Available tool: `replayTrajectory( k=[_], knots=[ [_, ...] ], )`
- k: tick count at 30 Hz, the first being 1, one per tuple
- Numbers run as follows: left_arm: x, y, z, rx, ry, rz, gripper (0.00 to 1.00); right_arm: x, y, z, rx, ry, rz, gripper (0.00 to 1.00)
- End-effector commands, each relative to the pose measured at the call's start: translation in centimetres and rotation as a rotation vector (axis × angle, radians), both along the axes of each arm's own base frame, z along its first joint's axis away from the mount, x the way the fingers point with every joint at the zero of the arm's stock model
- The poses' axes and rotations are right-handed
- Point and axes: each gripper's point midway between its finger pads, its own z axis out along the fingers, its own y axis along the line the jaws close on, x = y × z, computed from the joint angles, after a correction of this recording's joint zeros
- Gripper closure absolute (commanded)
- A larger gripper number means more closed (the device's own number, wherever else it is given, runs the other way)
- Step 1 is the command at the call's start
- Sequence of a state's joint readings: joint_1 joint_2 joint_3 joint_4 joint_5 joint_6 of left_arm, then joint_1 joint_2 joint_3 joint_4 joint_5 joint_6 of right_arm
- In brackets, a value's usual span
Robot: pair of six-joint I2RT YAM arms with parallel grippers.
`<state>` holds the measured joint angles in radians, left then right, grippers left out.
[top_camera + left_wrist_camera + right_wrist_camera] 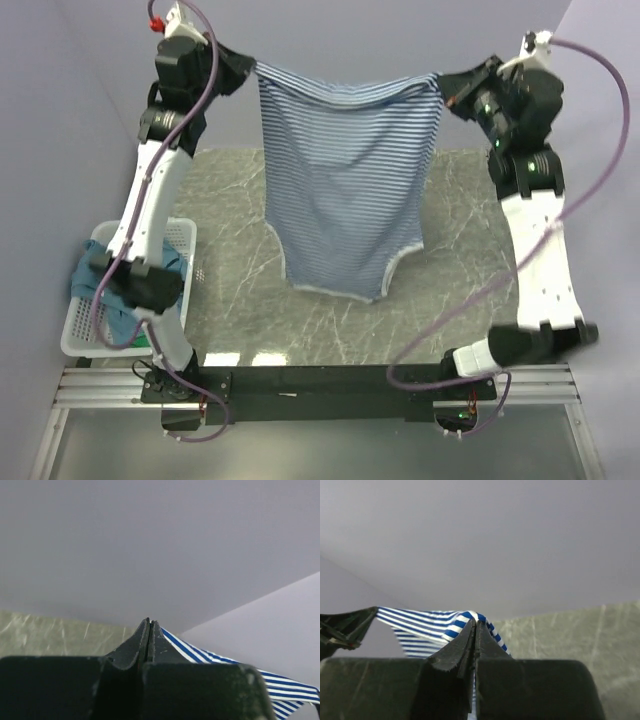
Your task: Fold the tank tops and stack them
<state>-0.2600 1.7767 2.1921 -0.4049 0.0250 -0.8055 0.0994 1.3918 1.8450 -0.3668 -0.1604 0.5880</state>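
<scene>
A navy-and-white striped tank top (pixel 345 180) hangs spread in the air above the table, its hem edge stretched between my two grippers and its straps dangling low. My left gripper (pixel 254 68) is shut on its upper left corner; the wrist view shows stripes (pixel 235 667) just right of the closed left gripper (pixel 148 621). My right gripper (pixel 444 80) is shut on the upper right corner, with striped cloth (pixel 427 627) bunched at the tips of the right gripper (pixel 476 622). A teal-blue top (pixel 88 275) and a bit of green cloth (pixel 143 341) lie in the basket.
A white mesh basket (pixel 182 240) sits at the table's left edge, partly under the left arm. The grey marbled tabletop (pixel 470 260) lies beneath the hanging top. A black rail (pixel 320 385) with both arm bases runs along the near edge.
</scene>
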Motion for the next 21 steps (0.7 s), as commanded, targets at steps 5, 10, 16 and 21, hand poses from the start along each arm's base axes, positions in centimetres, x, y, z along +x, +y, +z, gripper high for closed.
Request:
replayTrajectory(
  k=[5, 10, 16, 21],
  knots=[
    [-4.3, 2.6, 12.5, -0.137, -0.325, -0.137, 0.99, -4.1, 2.1, 12.6, 0.065, -0.301, 0.227, 1.00],
    [-6.5, 2.9, 6.9, -0.103, -0.203, -0.138, 1.00, -3.0, 1.0, 5.7, 0.083, -0.141, 0.196, 1.00],
    [-10.5, 2.1, -8.2, -0.143, 0.059, -0.175, 0.99, -4.2, -2.0, -14.3, 0.158, 0.239, 0.078, 1.00],
    [-16.5, 0.4, -23.9, -0.139, 0.344, -0.168, 0.99, -10.6, -3.2, -31.0, 0.141, 0.505, -0.023, 1.00]
  ],
)
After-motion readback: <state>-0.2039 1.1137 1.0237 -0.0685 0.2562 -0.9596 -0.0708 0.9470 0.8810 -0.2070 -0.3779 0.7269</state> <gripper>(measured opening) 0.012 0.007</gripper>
